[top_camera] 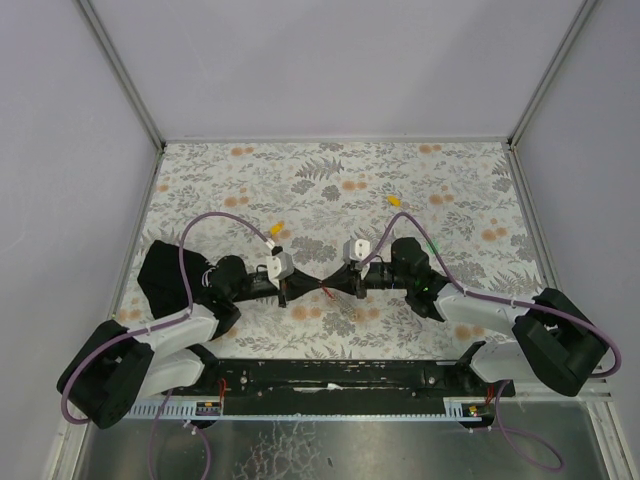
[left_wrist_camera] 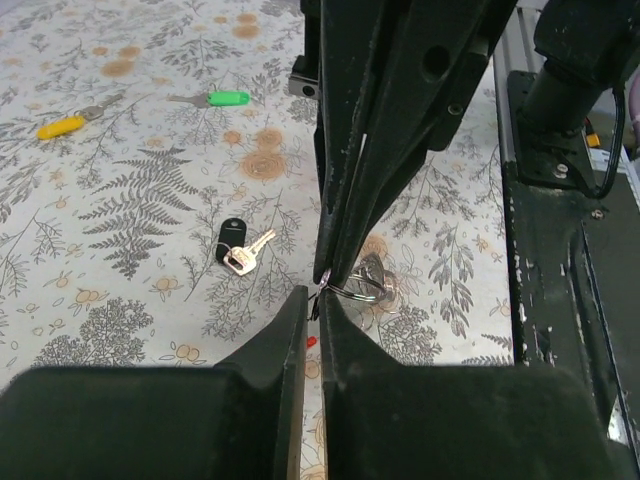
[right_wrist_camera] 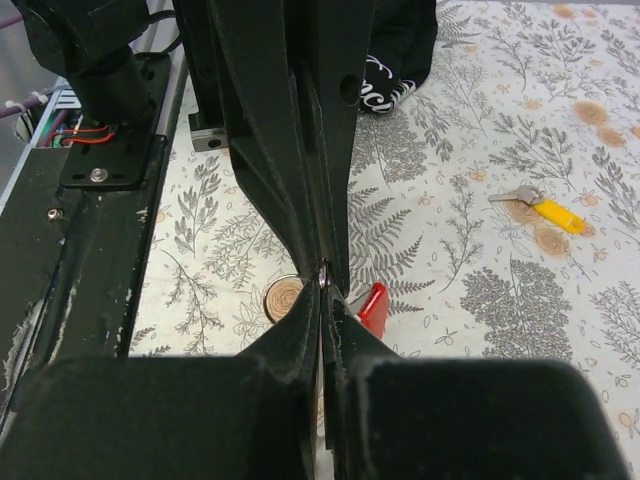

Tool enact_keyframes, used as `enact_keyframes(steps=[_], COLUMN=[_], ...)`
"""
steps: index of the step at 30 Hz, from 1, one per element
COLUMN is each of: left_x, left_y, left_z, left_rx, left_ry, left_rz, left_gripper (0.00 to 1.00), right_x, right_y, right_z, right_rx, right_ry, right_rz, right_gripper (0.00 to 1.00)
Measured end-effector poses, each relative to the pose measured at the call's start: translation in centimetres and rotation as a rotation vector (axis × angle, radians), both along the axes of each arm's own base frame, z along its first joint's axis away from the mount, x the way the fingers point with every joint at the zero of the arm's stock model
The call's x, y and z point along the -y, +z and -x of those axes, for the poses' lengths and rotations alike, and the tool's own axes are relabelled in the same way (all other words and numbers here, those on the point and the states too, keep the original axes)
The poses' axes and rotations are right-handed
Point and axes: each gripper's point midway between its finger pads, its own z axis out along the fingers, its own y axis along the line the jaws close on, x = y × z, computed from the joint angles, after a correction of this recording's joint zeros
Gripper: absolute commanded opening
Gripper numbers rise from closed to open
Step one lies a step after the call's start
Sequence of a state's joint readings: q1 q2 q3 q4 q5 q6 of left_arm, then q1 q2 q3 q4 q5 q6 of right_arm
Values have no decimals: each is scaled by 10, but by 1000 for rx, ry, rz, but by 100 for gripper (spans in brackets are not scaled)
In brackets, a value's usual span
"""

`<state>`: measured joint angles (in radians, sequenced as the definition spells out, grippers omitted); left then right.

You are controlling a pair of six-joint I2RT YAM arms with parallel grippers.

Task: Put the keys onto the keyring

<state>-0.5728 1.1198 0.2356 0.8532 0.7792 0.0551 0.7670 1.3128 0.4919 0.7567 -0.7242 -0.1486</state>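
Note:
My left gripper (top_camera: 310, 287) and right gripper (top_camera: 334, 289) meet tip to tip at the table's near middle. Both are shut on the keyring (top_camera: 324, 291) and hold it well above the cloth. In the left wrist view its silver wire loop (left_wrist_camera: 362, 287) sticks out beside my left gripper (left_wrist_camera: 314, 300). In the right wrist view my right gripper (right_wrist_camera: 326, 283) pinches the metal, and the keyring's red part (right_wrist_camera: 373, 305) hangs beside it. A black-headed key (left_wrist_camera: 232, 247) lies loose on the cloth. A green key (left_wrist_camera: 228, 98) and a yellow key (left_wrist_camera: 60, 127) lie farther off.
The table wears a fern-and-flower cloth (top_camera: 330, 180). Two yellow keys (top_camera: 282, 228) (top_camera: 395, 200) and the green key (top_camera: 432, 246) lie beyond the grippers. A round print on the cloth shows under the grippers. A black metal rail (top_camera: 330, 375) runs along the near edge. Grey walls stand on three sides.

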Motion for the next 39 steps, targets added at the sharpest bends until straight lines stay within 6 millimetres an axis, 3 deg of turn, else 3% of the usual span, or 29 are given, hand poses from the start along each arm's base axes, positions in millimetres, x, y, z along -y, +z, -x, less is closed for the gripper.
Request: enact_keyframes(steps=[4,6,13,20,25,32,39], left_x=[1,1,2,0,4,2,1], left_y=[-3,-2,12,19,34,18,15], left_z=[2,2,3,1,6,0,-3], left_rx=[1,7,83,150,265,330,400], left_ry=[-17,-23,-38,-35,-48,-31,-9], left_rz=[-18,-24,-27,-51,-61,-144,-184], left_gripper=[0,0,0,0,0,0,0], right_x=[1,2,13,35,49,59,76], right_y=[-3,-3,4,28,46,21,3], right_z=[2,2,3,-12,-20,-40,-72], right_rx=[-5,0,38,103,142,49,-124], right_ry=[5,2,-40,-206,-312,-458,-706], right_rz=[15,19,53,54,3,56,167], right_gripper=[10,22,45,62,73,99,99])
